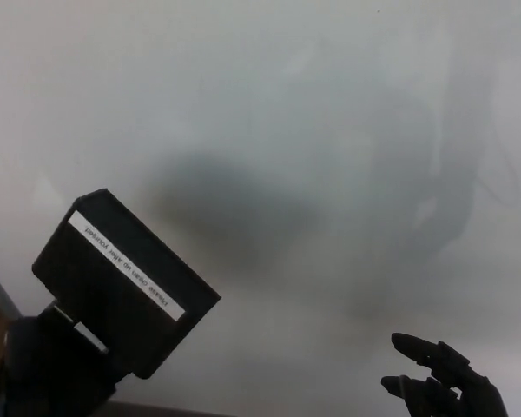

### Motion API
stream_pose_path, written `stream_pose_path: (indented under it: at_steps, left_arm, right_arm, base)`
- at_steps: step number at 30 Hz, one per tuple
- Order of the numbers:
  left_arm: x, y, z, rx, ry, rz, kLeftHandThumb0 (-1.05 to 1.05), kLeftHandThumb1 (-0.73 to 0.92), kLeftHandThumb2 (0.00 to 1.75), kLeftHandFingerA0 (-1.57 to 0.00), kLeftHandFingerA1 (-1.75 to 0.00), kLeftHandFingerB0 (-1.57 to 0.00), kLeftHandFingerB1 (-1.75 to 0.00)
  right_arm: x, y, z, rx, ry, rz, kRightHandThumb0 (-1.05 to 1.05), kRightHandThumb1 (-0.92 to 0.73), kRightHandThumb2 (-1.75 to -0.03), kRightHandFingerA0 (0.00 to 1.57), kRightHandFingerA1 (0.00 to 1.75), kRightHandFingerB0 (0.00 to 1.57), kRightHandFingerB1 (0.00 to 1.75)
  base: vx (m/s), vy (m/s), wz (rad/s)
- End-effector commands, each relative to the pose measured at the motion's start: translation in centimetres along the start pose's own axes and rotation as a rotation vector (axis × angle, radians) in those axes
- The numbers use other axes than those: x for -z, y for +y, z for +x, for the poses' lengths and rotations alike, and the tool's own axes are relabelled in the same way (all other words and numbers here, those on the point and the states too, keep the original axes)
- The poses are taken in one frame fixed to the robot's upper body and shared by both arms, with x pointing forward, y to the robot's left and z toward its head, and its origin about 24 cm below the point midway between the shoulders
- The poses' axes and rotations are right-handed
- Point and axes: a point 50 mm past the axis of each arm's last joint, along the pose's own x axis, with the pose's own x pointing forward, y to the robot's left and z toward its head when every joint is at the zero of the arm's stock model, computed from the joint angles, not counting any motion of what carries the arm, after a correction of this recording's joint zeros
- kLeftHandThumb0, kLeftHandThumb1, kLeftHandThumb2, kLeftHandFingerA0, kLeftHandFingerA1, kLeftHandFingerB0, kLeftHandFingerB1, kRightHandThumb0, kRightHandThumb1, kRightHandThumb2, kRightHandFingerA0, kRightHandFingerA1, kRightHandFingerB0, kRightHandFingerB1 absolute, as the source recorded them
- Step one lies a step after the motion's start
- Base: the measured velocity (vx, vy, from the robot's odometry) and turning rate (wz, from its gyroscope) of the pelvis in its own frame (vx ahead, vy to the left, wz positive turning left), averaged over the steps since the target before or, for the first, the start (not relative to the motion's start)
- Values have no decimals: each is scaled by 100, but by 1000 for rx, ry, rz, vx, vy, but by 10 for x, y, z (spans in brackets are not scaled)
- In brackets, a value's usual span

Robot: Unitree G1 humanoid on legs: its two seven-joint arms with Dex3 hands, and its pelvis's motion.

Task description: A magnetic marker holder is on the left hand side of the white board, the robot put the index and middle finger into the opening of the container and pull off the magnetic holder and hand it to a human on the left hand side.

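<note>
Two hands: left hand (48, 369) grips marker holder (126, 282); right hand (443, 387) empty, fingers spread.

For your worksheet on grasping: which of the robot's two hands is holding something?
The left hand, shut on the black marker holder; the right hand is open and empty.

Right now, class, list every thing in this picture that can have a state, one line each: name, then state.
Black box-shaped magnetic marker holder with a white label strip: off the board, tilted, held from below.
Left hand: shut on the holder.
Right hand: open, fingers apart, holding nothing.
Whiteboard: bare, showing only shadows.
</note>
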Motion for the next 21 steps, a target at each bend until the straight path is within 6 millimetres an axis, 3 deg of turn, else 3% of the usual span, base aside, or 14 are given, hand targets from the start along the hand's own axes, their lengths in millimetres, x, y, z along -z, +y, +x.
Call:
stream_pose_path:
  at_steps: [1,4,5,6,7,12,13,16,17,21]
  left_arm:
    - [-13,-56,-8,522,-363,-135,-102,44,89,-48,-42,-39,-43]
    - [-12,-58,-7,526,-377,-128,-101,45,90,-49,-43,-36,-43]
    - [-12,-58,-6,542,-369,-134,-105,58,60,-53,-39,-41,-37]
    - [-13,-58,-5,561,-358,-143,-105,58,60,-53,-39,-41,-37]
    - [-14,-57,-6,568,-360,-138,-102,42,88,-51,-43,-40,-43]
    - [-14,-58,-7,563,-365,-121,-104,43,90,-49,-42,-38,-44]
    - [-14,-58,-8,560,-367,-119,-105,59,60,-55,-40,-43,-39]
    - [-14,-58,-5,572,-391,-98,-105,61,60,-53,-40,-40,-39]
    - [-13,-58,-4,582,-376,-124,-100,41,87,-56,-45,-42,-45]
    - [-13,-58,-4,597,-355,-165,-100,41,87,-56,-45,-42,-45]
  right_arm:
    - [16,-12,-17,24,92,-67,-60,-76,-63,75,49,59,44]
    - [15,-13,-17,23,85,-70,-60,-76,-63,75,49,60,44]
    - [15,-13,-17,23,85,-72,-60,-76,-63,75,49,60,44]
    - [15,-12,-17,22,85,-75,-60,-76,-63,75,49,60,44]
    - [15,-12,-16,21,84,-79,-60,-77,-63,76,48,61,44]
    - [14,-12,-15,19,80,-79,-60,-76,-63,74,49,61,44]
    - [14,-12,-15,21,80,-84,-61,-76,-63,76,48,62,44]
    - [14,-12,-15,22,80,-83,-60,-76,-63,76,48,62,44]
    - [14,-12,-15,22,79,-83,-59,-76,-63,75,48,62,44]
    - [14,-12,-15,22,79,-85,-59,-76,-63,75,48,62,44]
  base:
    - [0,0,0]
    - [0,0,0]
    - [0,0,0]
    - [0,0,0]
    - [0,0,0]
    - [0,0,0]
    - [0,0,0]
    - [0,0,0]
    - [0,0,0]
    - [0,0,0]
